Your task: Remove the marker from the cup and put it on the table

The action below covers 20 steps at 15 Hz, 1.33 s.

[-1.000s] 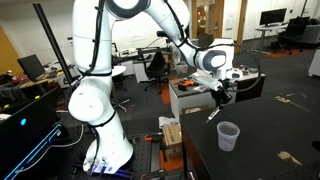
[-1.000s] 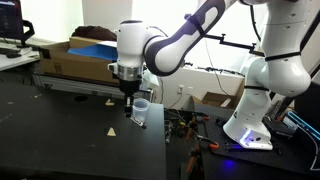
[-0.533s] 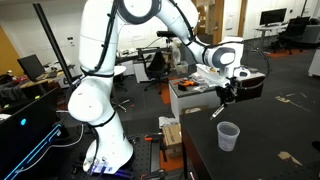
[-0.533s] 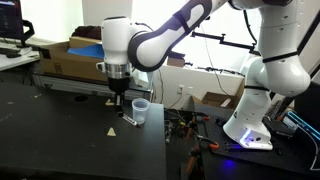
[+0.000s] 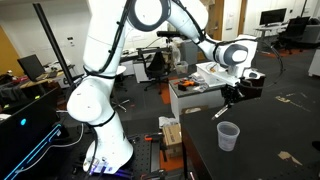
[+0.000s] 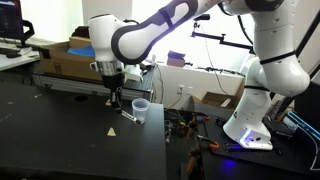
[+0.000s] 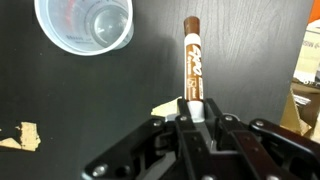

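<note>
Brown at its far end and white nearer the grip, the marker [image 7: 191,60] pointed toward 12 o'clock in the wrist view, its near end clenched between the fingers of the tool [image 7: 192,118]. The translucent cup [image 7: 85,25] stood at 10 o'clock of the marker on the black desk [image 7: 250,90], apart from it.

In an exterior view the tool [image 5: 228,97] hung above the desk [image 5: 270,150]. The marker [image 5: 220,110] slanted from it toward 7 o'clock, and the cup [image 5: 228,135] stood at 6 o'clock.

In an exterior view the tool [image 6: 114,97] was over the desk [image 6: 60,130], with the cup [image 6: 140,109] near at 4 o'clock. The marker [image 6: 127,116] showed as a pale sliver below the tool; whether its tip touched the desk could not be told.
</note>
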Tool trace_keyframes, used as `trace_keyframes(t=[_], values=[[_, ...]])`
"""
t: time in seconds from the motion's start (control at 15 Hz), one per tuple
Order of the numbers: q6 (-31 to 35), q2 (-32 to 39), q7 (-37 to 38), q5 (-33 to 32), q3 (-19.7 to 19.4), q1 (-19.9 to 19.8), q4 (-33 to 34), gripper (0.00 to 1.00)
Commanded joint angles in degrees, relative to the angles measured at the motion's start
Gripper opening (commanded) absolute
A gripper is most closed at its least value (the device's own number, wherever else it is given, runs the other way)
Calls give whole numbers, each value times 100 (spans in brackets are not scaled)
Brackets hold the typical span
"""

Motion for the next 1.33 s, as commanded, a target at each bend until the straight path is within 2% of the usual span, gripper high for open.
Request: trace_keyframes(t=[0.0,0.4,1.0,1.07,1.13,1.27], values=[[-365,246,-429,-4,77,-85,473,5],[-5,485,-919,-116,57,-129,678,5],[229,1096,-1107,-232,58,-111,1006,5],[201,1162,-1080,-231,52,-102,1055,46],[189,1208,-1072,-230,51,-99,1086,48],[154,1278,-979,-251,19,-66,1142,62]])
